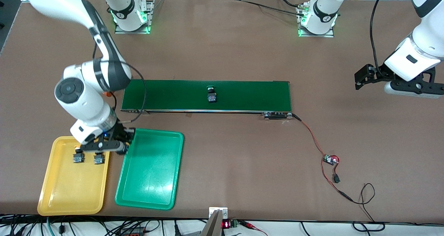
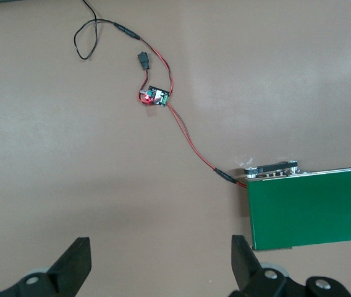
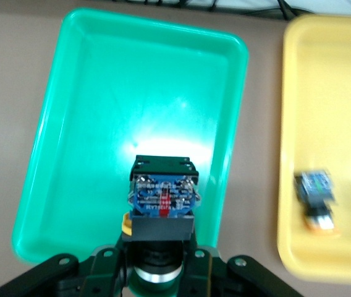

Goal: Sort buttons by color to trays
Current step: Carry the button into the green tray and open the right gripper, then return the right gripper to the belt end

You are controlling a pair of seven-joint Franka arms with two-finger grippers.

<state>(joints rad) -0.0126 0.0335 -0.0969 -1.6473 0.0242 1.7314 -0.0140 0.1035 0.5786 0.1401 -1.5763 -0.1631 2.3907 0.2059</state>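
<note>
Green tray (image 1: 149, 191) lies nearest the camera, beside the yellow tray (image 1: 52, 194) with two buttons (image 1: 78, 157). Right gripper (image 3: 160, 263), over the green tray's edge, clamps a button (image 3: 163, 198): light, rigid, best pinched across its blocky base. Another button (image 1: 211, 97) rides the belt (image 1: 242, 95). Left gripper (image 2: 160, 266) waits with fingers spread, clear of the belt's end.

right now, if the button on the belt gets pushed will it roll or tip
Probably little rolling: the button lies on its side on the belt, and its blocky base should stop the round cap. Small and rigid, it likely slides easily. Right gripper holds another button over the green tray; left gripper waits open over the table.
</note>
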